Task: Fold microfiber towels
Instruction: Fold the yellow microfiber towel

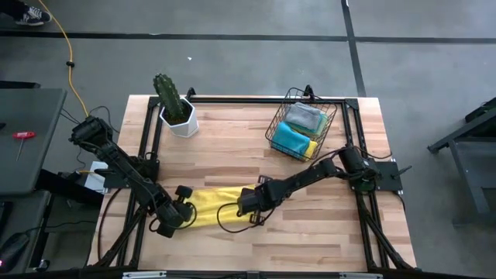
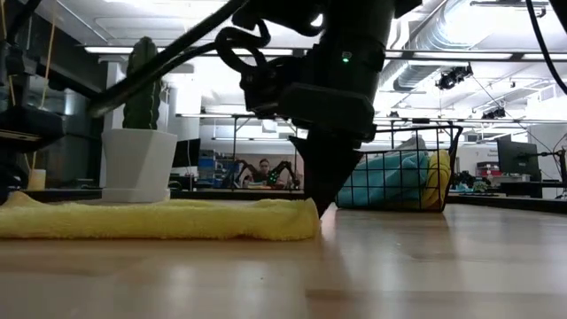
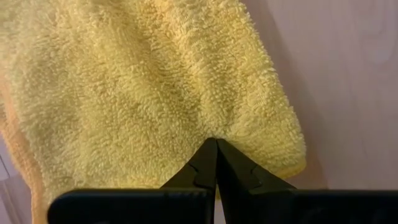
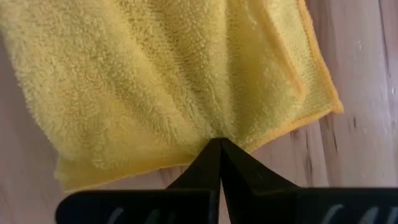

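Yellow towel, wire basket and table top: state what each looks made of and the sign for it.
Yellow towel: soft, matte, fuzzy looped pile with a stitched edge, likely microfiber.
Wire basket: thin black rods in an open grid, probably coated metal.
Table top: pale wood planks with visible grain and seams, smooth with a slight sheen.

Place: robotics lab or workshop
Floor: grey concrete (image 1: 256,62) with dark taped lines
Ceiling: exposed ducts (image 2: 443,49) and strip lights
Background: a person (image 2: 263,168) seated among benches with more robot arms
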Action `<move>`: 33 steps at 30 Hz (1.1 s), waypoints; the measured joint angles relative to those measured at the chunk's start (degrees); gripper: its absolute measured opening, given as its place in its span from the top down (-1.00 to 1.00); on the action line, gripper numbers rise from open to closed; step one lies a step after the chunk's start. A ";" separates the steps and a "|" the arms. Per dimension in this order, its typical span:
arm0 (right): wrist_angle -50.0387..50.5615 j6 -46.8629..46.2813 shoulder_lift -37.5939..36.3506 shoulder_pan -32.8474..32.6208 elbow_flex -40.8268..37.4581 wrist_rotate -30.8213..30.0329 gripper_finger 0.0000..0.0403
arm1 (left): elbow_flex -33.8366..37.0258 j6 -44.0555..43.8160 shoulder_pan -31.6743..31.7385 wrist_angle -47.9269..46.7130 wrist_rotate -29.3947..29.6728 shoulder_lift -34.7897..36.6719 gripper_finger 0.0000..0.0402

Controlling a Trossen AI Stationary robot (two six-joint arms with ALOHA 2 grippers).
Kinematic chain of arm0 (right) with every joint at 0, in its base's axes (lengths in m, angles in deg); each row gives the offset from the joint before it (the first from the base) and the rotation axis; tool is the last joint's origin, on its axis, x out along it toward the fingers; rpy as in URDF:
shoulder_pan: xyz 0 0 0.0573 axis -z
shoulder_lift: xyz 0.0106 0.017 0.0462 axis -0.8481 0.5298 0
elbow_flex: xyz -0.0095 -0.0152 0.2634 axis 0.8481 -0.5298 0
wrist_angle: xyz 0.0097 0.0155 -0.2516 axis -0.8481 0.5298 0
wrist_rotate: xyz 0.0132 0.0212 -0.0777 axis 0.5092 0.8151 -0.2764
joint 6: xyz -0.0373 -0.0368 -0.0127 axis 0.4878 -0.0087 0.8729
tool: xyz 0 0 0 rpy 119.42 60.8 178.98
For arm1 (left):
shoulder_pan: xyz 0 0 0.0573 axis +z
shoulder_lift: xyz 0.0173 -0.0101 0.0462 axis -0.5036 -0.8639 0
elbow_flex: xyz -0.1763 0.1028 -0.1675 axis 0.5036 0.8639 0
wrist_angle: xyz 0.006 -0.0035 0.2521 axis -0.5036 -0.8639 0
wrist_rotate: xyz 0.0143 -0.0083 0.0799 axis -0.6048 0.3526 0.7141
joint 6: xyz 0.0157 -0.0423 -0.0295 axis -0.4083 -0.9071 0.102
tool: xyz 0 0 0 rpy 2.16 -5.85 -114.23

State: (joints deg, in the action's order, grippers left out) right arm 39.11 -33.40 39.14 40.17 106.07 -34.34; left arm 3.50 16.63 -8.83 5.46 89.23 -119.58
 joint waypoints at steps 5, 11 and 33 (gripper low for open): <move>-0.01 0.89 -1.76 -0.31 0.13 -2.97 1.00 | 0.08 0.28 0.00 -0.11 0.36 0.26 1.00; 1.76 0.07 -6.61 -0.34 0.24 -8.70 1.00 | 0.07 0.22 0.00 -0.14 -0.48 0.28 1.00; -8.80 9.07 1.09 5.85 0.28 -1.09 1.00 | 0.11 0.41 0.00 0.13 0.47 0.39 1.00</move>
State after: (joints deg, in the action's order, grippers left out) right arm 30.32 -24.33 40.24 46.02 106.35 -35.43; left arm 3.61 17.04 -8.83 5.59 89.70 -119.18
